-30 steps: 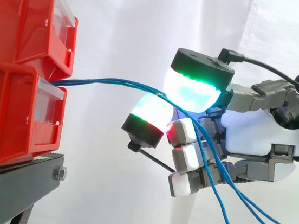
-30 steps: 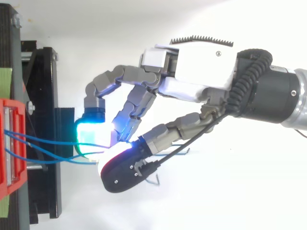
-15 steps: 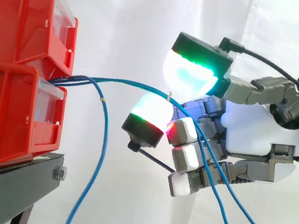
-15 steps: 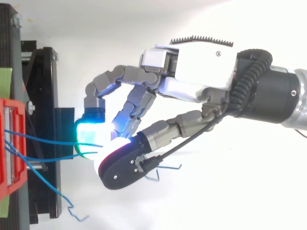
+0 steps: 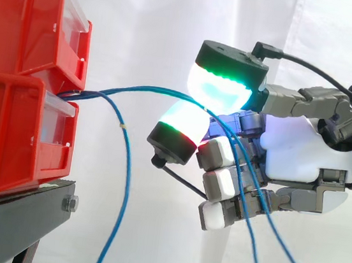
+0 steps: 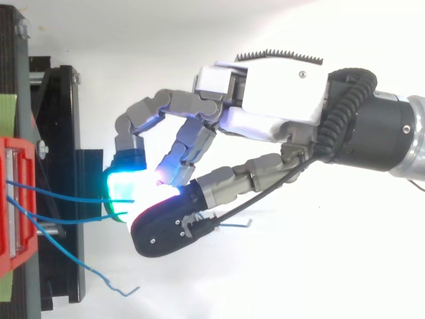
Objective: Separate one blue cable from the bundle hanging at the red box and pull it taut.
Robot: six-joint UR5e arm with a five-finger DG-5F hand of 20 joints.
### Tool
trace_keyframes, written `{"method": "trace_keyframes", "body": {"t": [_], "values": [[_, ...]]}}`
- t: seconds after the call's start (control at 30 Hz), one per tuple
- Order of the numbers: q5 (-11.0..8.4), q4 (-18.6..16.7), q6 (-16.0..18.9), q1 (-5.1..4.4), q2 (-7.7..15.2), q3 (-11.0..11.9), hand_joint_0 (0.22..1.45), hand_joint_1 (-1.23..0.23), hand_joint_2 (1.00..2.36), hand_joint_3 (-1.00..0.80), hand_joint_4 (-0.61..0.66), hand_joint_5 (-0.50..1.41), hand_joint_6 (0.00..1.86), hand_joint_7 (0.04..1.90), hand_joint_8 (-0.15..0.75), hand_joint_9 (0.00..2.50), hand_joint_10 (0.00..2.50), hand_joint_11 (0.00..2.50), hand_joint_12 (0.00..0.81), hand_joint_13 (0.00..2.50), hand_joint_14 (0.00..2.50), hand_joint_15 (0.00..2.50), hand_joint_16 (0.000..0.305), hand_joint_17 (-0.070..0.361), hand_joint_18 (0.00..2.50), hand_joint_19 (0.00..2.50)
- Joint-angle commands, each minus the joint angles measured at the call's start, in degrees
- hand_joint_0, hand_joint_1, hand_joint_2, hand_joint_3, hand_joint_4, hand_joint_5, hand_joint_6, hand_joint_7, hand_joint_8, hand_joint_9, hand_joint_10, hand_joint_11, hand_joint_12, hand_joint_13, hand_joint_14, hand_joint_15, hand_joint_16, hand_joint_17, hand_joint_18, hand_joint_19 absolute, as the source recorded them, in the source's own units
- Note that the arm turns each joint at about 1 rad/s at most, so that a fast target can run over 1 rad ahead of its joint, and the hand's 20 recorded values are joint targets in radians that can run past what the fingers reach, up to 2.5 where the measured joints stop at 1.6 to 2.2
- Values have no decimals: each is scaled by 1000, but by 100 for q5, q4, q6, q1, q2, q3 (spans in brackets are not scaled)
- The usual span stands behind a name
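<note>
While blue cable [image 5: 149, 91] running from the red box [image 5: 14, 137] is being pinched between the curled hand's [image 5: 301, 156] glowing pads [image 5: 219, 92], two strands are seemingly being caught, so both risk being pulled together.

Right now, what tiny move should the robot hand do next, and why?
Probably slacken the fingers a little to let one slip out: two blue cables run from the red box into their pinch, and a third cable hangs loose.
</note>
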State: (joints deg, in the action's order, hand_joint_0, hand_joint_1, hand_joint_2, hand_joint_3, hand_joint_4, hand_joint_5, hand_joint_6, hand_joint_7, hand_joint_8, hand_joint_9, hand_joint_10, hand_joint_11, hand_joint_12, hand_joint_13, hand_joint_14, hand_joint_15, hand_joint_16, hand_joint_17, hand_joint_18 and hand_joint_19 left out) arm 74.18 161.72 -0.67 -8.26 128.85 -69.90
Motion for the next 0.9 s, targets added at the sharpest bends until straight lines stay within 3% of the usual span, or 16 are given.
{"method": "trace_keyframes", "body": {"t": [0.0, 0.07, 0.17, 0.23, 0.37, 0.53, 0.7, 0.8, 0.87], "values": [[0, 0, -20, 9, 0, -6, 672, -905, 1020, -225, 65, -188, 872, 1204, 355, 1087, 22, 796, 403, 1122, 22, 586, 41, 93, 935, 510], [0, 0, -20, 0, 0, -6, 759, -953, 1000, -500, 131, -188, 867, 1187, 348, 1061, 25, 789, 394, 1092, 21, 584, 42, 94, 924, 475], [-9, 0, -20, 0, 0, -6, 764, -948, 1000, -500, 141, -184, 864, 1187, 341, 1054, 25, 789, 388, 1080, 21, 580, 42, 94, 917, 459], [-18, 0, -12, 0, 0, -6, 641, -938, 1000, -500, 147, -182, 863, 1190, 337, 1055, 24, 799, 385, 1074, 21, 587, 42, 93, 910, 477], [-18, 8, -12, 0, 0, -6, 537, -848, 1000, -500, 165, -176, 860, 1152, 352, 1088, 23, 788, 402, 1089, 22, 583, 44, 98, 928, 496], [-18, 0, -20, 0, 0, 2, 557, -664, 1000, -500, 173, -166, 829, 1149, 355, 1128, 22, 771, 405, 1113, 20, 590, 44, 98, 960, 543], [-18, 0, -29, 0, 0, -6, 679, -781, 1000, -500, 117, -170, 825, 1182, 350, 1116, 22, 772, 400, 1126, 22, 588, 43, 97, 975, 559], [-18, 0, -29, 0, 0, 2, 731, -901, 1013, -356, 21, -179, 842, 1341, 349, 1091, 23, 797, 395, 1114, 22, 596, 44, 98, 982, 540], [-18, 0, -29, 0, 0, 2, 783, -966, 1016, -332, 46, -194, 883, 1277, 341, 1072, 22, 800, 390, 1105, 21, 598, 44, 99, 968, 545]]}}
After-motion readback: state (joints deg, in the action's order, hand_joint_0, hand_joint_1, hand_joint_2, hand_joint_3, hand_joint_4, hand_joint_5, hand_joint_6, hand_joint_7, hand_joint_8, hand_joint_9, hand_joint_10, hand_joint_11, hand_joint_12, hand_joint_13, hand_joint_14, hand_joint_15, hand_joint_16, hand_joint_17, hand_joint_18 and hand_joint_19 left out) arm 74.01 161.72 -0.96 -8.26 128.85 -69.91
